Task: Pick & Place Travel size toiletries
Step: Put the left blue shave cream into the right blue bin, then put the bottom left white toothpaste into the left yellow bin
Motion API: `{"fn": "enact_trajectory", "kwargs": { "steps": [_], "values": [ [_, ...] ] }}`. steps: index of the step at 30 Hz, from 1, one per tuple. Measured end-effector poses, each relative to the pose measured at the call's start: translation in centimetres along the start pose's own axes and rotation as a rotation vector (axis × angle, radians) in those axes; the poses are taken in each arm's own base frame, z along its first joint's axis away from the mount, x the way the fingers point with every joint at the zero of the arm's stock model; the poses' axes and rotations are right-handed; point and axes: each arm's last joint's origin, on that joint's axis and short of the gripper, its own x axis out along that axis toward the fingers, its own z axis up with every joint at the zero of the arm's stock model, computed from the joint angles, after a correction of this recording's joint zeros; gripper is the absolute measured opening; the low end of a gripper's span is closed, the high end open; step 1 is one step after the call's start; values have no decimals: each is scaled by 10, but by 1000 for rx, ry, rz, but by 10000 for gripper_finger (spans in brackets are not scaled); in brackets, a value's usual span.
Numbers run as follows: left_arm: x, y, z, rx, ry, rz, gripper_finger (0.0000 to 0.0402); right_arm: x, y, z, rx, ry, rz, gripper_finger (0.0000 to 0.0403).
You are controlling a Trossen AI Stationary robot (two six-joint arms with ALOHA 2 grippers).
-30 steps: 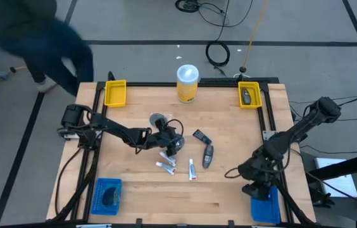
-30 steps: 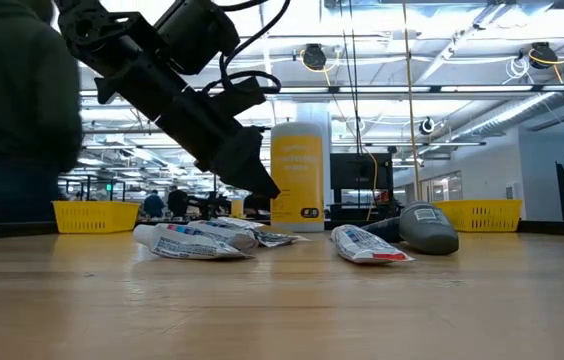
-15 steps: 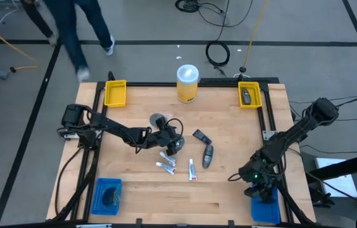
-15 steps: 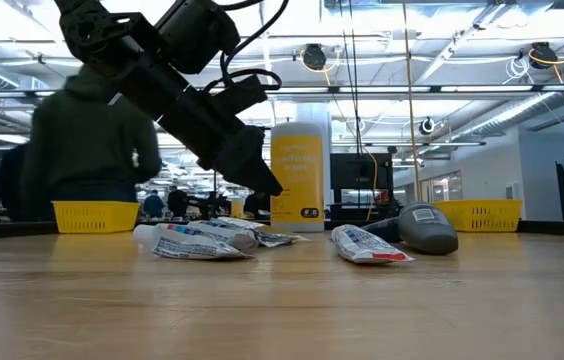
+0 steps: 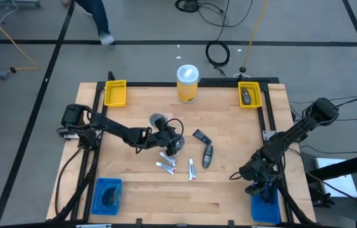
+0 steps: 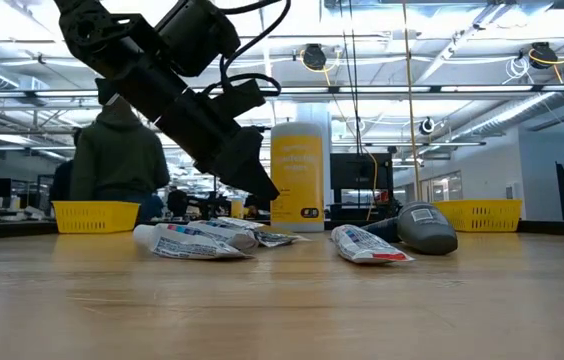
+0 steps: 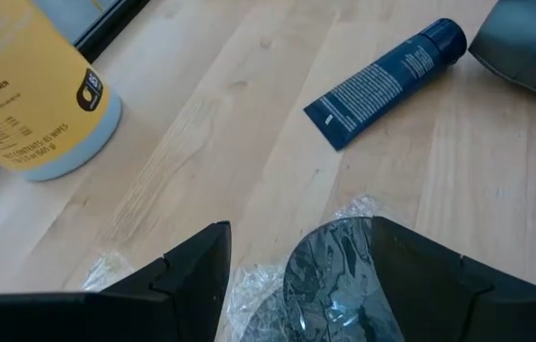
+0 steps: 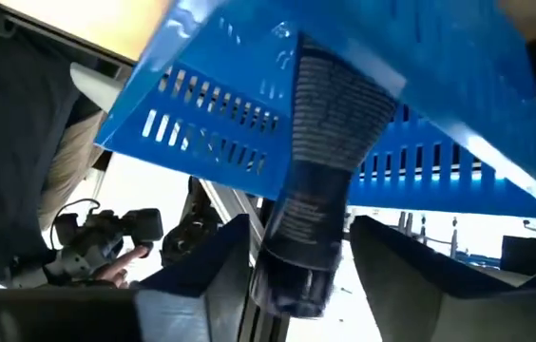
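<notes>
Above the slotted blue bin (image 8: 420, 123), right fingers (image 8: 213, 275) parted round a dark tube (image 8: 320, 180); left fingers (image 7: 192, 275) wide over a crinkly-wrapped disc (image 7: 339, 275).

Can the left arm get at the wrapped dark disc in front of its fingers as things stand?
Probably yes. The left gripper is open with the wrapped disc lying between its fingers on bare wood. The dark blue tube and the yellow canister lie farther off, out of its way.

Wooden table (image 5: 229, 126) carries toiletries (image 5: 191, 169), yellow canister (image 5: 187, 83), corner bins (image 5: 116, 93).
</notes>
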Motion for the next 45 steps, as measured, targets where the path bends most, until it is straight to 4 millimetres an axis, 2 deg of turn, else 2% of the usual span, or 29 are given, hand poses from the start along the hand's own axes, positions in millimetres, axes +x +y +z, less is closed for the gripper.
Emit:
{"fn": "enact_trajectory", "kwargs": {
  "steps": [7, 15, 19, 22, 26, 30, 34, 38, 45],
  "values": [
    [0, 0, 0, -1, -1, 0, 250, -14, 8, -4, -33, -4, 107, 202],
    [0, 0, 0, -1, -2, 0, 250, -39, 20, -19, -200, -167, 378, 173],
    [0, 0, 0, 1, -2, 0, 250, -51, 28, -19, -436, -374, 507, 153],
    [0, 0, 0, 2, -3, 0, 250, -61, 31, -10, -641, -623, 519, 139],
    [0, 0, 1, 1, -8, 0, 250, -76, 37, 4, -1005, -1073, 386, 128],
    [0, -1, 2, -13, -19, -3, 250, -88, 51, 7, -1348, -1466, 213, 126],
    [-3, -6, 2, -7, -29, -15, 250, -97, 66, 11, -1539, -1772, 77, 129],
    [-8, -12, 2, 1, -39, -3, 250, -100, 74, 27, -1570, -1929, -72, 135],
    [-38, -11, 7, -54, -20, 146, 250, -97, 72, 60, -1371, -2062, -408, 165]
  ]
}}
